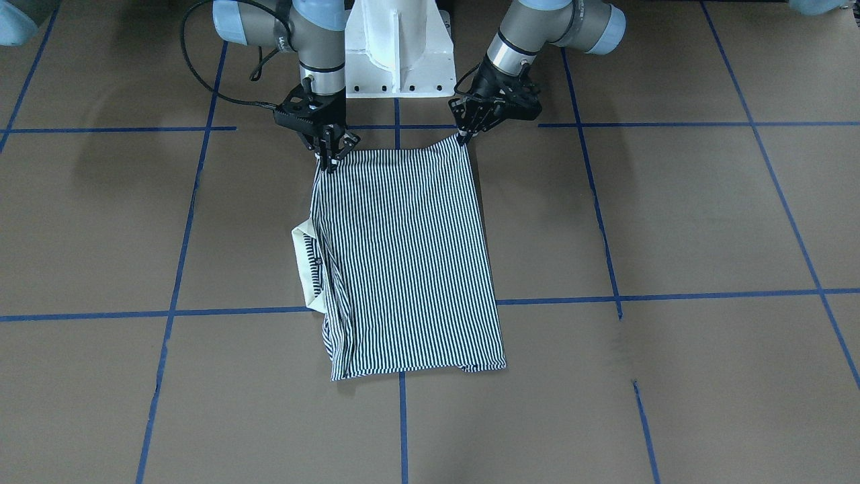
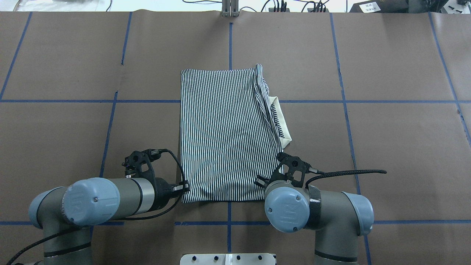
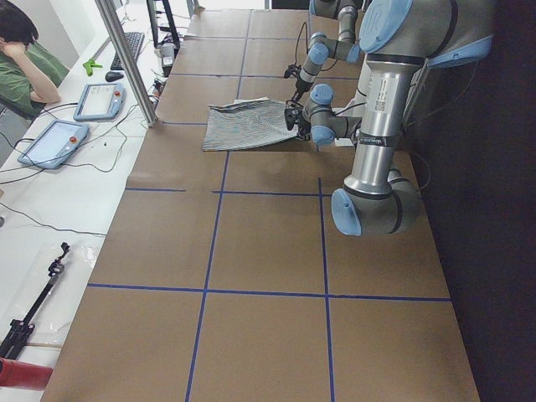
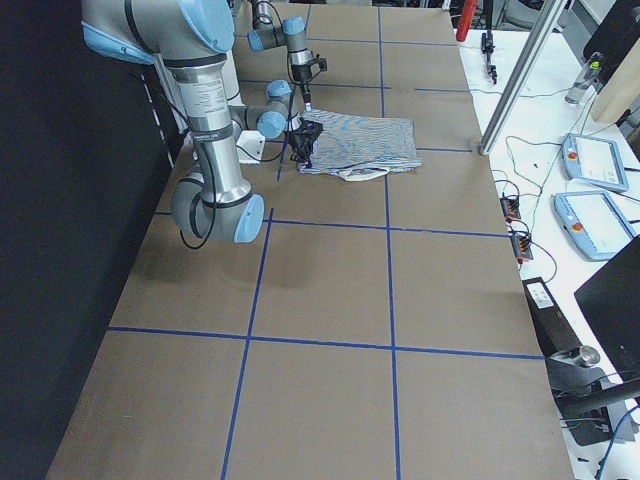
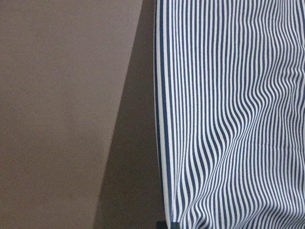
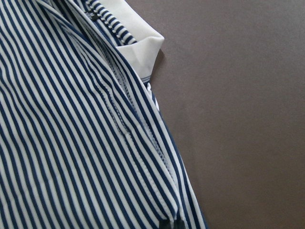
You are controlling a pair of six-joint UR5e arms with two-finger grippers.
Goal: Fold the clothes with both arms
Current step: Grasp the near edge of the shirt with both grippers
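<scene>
I find no legible text, brand, number or sign in any view. The light-blue round joint caps of the grey metal robot arms bear an embossed mark I cannot read. A small white label beyond the brown paper-covered desk is too small to read.

Pose: left arm has its forearm low and level, reaching inward. The left gripper is tilted, jaws pinched on one robot-side corner of the shirt. The right arm has its elbow hunched above the wrist. The right gripper is slightly tilted, jaws pinched on the other robot-side corner. Both grippers are low and roughly level with each other.
</scene>
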